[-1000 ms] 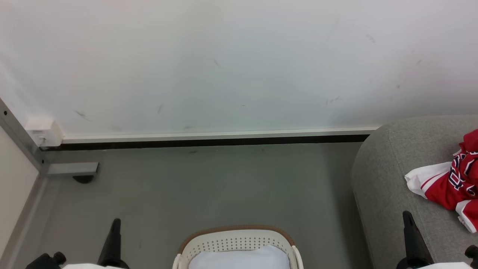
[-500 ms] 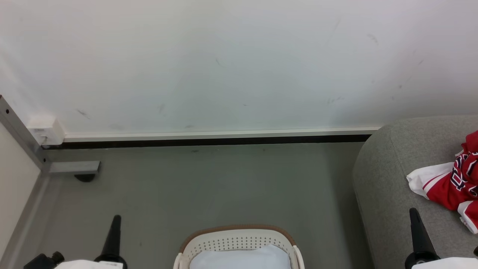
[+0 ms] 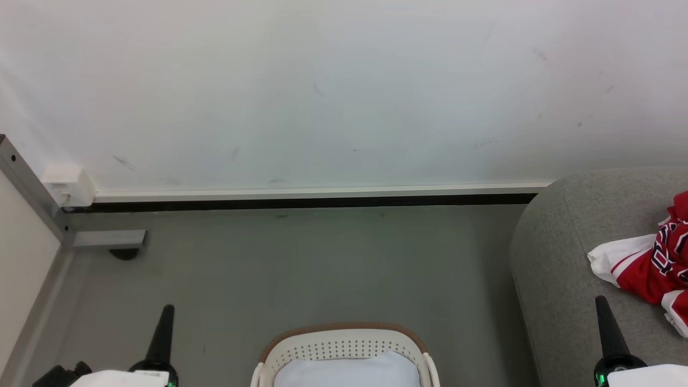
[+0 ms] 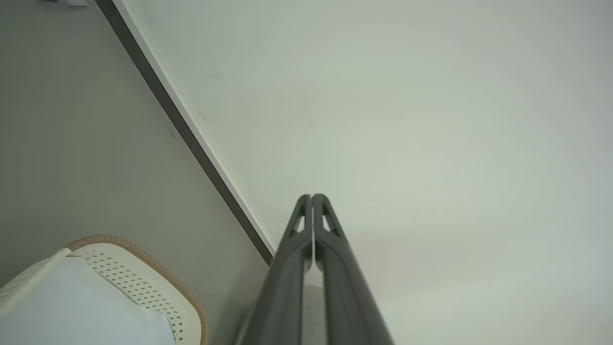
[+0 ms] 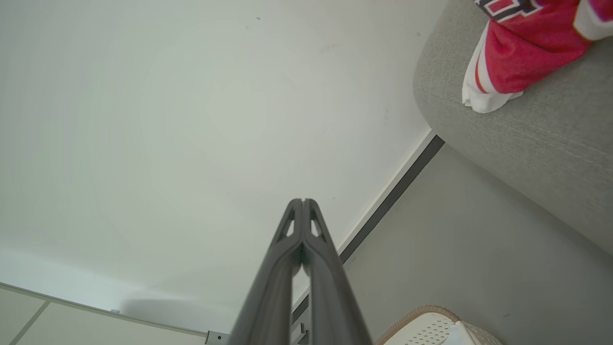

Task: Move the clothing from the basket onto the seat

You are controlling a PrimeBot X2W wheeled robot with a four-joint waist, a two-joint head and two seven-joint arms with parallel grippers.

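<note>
The red and white clothing lies crumpled on the grey seat at the right edge; the right wrist view has the clothing on the seat at its top right. The cream basket with a brown rim stands on the floor at bottom centre, with a pale blue-white cloth inside. My left gripper points up at lower left, shut and empty, left of the basket. My right gripper is shut and empty at lower right, in front of the seat.
A white wall with a dark baseboard runs across the back. A metal frame leg and a white box sit at the left corner. Grey floor lies between basket and wall.
The head view has shifted slightly. Both grippers sit a little higher at the bottom edge. The clothing stays on the seat.
</note>
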